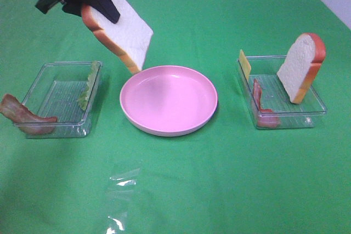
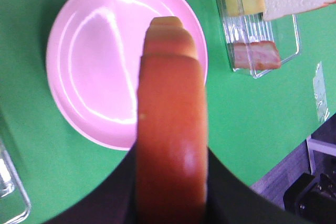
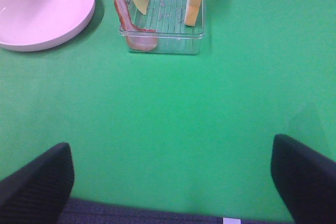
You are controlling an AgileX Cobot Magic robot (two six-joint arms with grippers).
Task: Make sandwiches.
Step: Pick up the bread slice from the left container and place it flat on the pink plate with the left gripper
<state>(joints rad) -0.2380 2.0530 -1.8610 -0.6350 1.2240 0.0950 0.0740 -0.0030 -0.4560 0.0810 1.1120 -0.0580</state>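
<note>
The left fingers (image 1: 106,8) are clamped on a bread slice (image 1: 129,36). They grip its upper corner, so it hangs tilted in the air just over the far left rim of the pink plate (image 1: 164,130). It looks light and fairly stiff, probably toy foam. A pinch across the flat faces near the crust should hold it without crushing, though the smooth crust might slip. The right fingers (image 3: 39,182) stand wide apart, empty, over the desk (image 3: 173,103) on the near side of the right tray (image 1: 290,119), where a second slice (image 1: 301,67) leans upright.
</note>
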